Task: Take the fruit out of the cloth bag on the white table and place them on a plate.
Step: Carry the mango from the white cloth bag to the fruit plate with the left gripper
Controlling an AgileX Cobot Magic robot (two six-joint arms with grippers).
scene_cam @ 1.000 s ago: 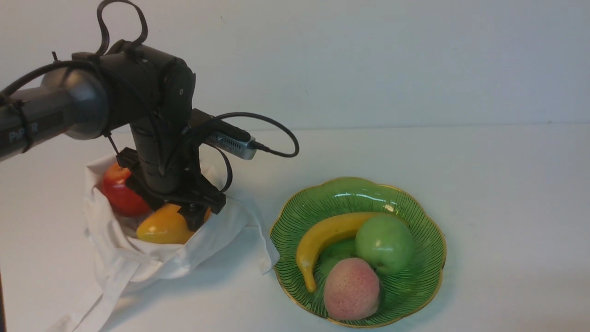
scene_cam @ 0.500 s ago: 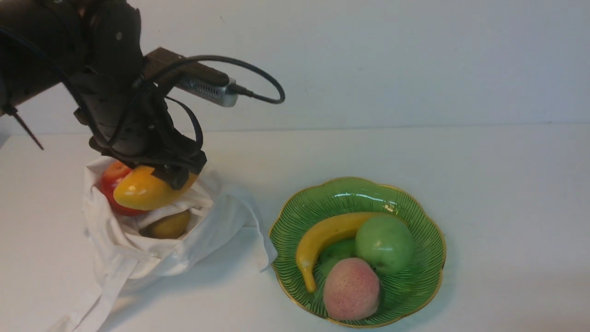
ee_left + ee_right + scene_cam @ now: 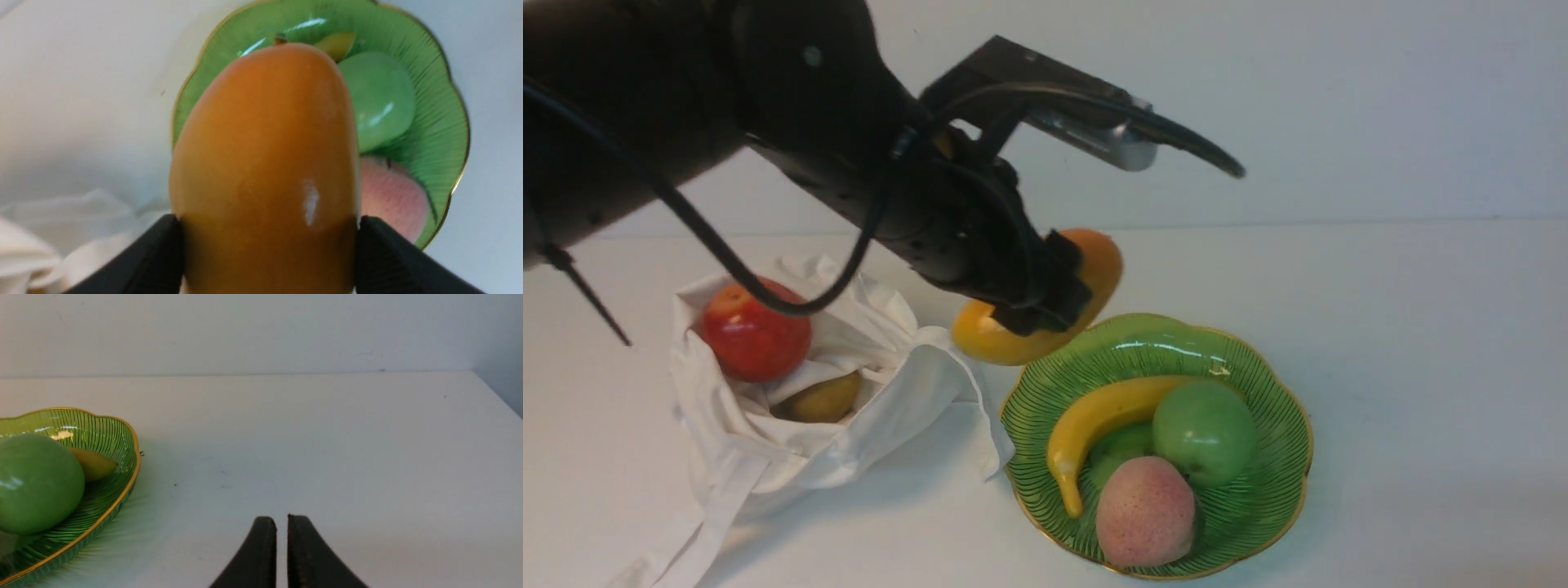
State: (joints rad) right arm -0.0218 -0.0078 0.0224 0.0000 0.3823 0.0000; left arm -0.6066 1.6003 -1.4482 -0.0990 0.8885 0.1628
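My left gripper (image 3: 1045,302) is shut on the orange-yellow mango (image 3: 1098,265) and holds it in the air at the back-left rim of the green plate (image 3: 1258,523). In the left wrist view the mango (image 3: 265,163) fills the middle between both black fingers (image 3: 392,257), with the plate (image 3: 441,122) below it. The white cloth bag (image 3: 792,457) lies open on the white table (image 3: 1421,327). It holds the red apple (image 3: 756,331) and the olive-yellow fruit (image 3: 823,398). My right gripper (image 3: 282,522) is shut and empty over bare table to the right of the plate (image 3: 118,490).
The plate holds a yellow banana (image 3: 1094,425), a green apple (image 3: 1205,433) and a pink peach (image 3: 1147,510). The bag's strap (image 3: 686,547) trails toward the table's front edge. A white wall (image 3: 1339,106) stands behind the table. The table's right edge (image 3: 498,396) shows in the right wrist view.
My left gripper has lifted the mango out of the bag and carried it right to the plate's rim. The red apple and the olive-yellow fruit in the bag are now uncovered.
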